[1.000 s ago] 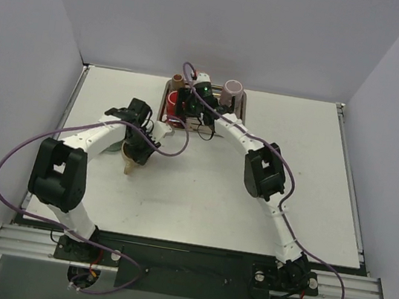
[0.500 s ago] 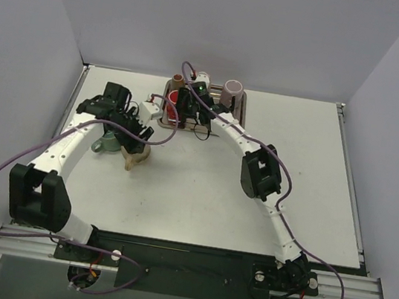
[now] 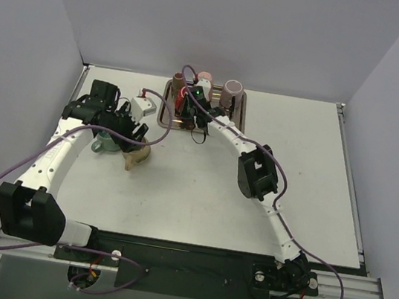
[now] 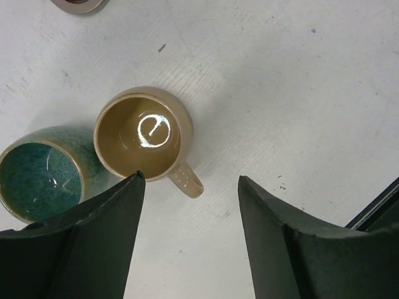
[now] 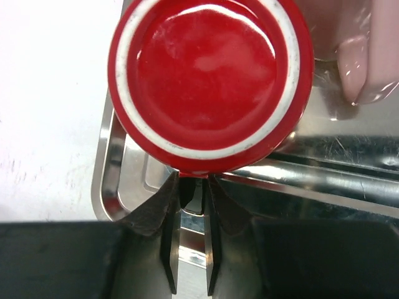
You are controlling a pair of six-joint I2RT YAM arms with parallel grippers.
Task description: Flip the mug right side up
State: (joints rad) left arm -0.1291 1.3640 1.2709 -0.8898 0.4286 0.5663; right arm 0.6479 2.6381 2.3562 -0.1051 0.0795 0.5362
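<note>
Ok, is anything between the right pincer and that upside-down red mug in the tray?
Nothing visible. The right pincer sits at the near edge of the red mug; the pink mug stands off to one side in the tray.

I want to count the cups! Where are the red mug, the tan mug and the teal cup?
red mug (image 5: 209,78): right wrist view, on its upturned red base.
tan mug (image 4: 142,132): left wrist view, on its inside bottom.
teal cup (image 4: 38,180): left wrist view, on its glazed inside.
</note>
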